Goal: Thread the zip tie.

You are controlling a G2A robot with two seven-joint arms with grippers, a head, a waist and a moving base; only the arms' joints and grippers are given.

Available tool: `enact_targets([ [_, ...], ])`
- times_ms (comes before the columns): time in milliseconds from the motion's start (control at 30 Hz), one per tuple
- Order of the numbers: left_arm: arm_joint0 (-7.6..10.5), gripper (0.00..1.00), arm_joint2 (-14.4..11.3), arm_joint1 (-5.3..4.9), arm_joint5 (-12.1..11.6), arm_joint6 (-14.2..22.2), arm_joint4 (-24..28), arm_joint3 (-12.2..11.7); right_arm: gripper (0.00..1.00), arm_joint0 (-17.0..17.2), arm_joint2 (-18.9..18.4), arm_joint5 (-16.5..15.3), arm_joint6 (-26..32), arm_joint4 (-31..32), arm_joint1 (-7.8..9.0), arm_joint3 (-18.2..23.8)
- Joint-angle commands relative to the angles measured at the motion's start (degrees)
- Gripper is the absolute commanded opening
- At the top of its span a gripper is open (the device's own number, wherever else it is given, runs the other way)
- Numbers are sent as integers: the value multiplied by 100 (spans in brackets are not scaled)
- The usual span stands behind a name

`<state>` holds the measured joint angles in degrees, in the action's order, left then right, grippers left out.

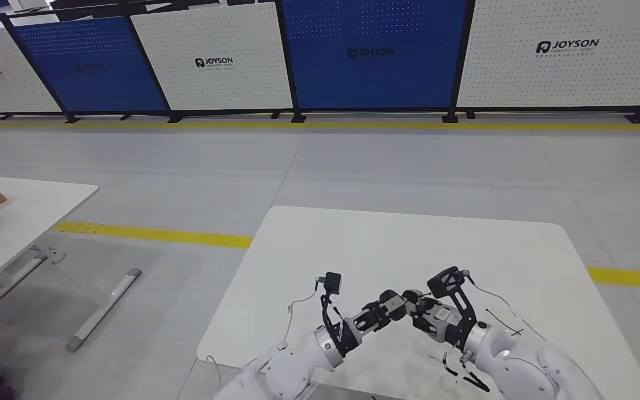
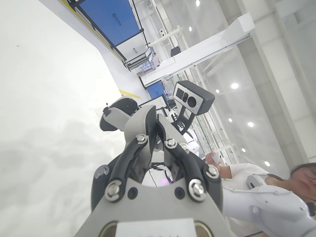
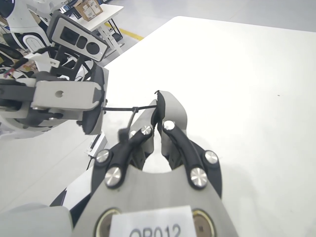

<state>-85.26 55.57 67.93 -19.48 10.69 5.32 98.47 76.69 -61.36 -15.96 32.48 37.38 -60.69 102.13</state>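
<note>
A thin black zip tie is stretched in the air between my two grippers, above the front part of the white table. My right gripper is shut on one end of it. The other end runs into my left gripper, whose fingers are pressed together on it. The tie's small head sits mid-span, and a short length of tie hangs down from it. In the top view the left gripper and the right gripper meet tip to tip. In the left wrist view the left gripper is shut.
Spare black zip ties lie on the table beside the right arm, and more lie near the front edge. The far half of the table is bare. Another white table stands off to the left.
</note>
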Motion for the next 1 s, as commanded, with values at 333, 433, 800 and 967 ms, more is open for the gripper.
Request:
enact_targets([
  [333, -128, 0, 51, 4, 0, 83, 0, 283, 0, -19, 39, -58, 19, 15, -24, -107],
  [433, -192, 0, 74, -1, 0, 129, -24, 358, 0, -30, 52, -58, 14, 18, -32, -135],
  [800, -306, 0, 139, -4, 0, 225, -60, 506, 0, -57, 96, -41, -9, 49, -61, -180],
  [967, -287, 0, 238, 17, 0, -243, -223, 295, 100, 9, -37, -57, -232, -83, -60, -203],
])
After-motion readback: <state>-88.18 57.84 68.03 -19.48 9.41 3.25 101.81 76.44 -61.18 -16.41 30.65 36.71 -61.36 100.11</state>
